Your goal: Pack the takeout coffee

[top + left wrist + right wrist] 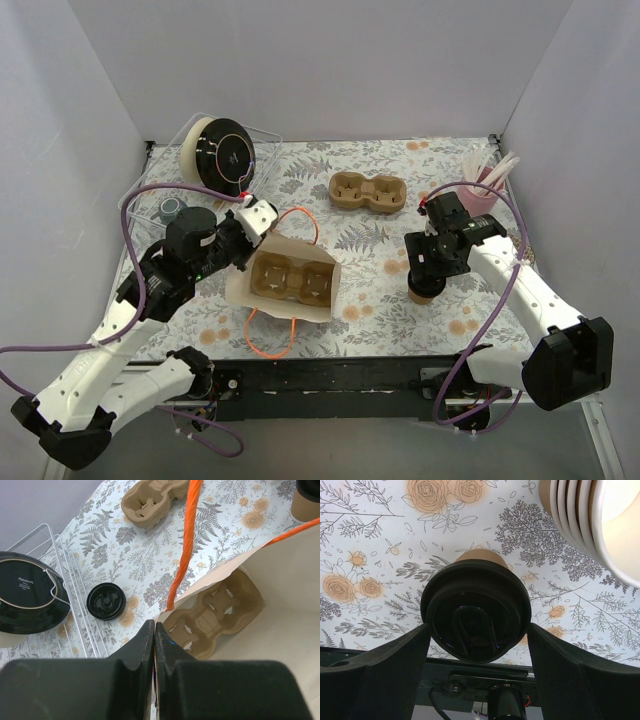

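Two hands busy. My left gripper point(154, 630): fingers pressed flat together, pinching rim of paper bag point(235, 285). My right gripper point(477, 627): fingers spread wide around black lid point(475, 605) of coffee cup point(424, 292). Cup stood on table point(380, 320), right of bag. Worry: grip would sit high on lid, so lid might pop off, or cup slip and spill. Bag mouth might flop shut if rim slipped out. Orange handle point(300, 215) might catch cup.

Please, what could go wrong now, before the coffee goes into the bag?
The right pincer seems about to grip the takeout coffee by its black lid alone, so the lid could pop off when lifted. The left pincer pinches only one edge of the paper bag; an orange handle rises beside the opening and might snag the cup.
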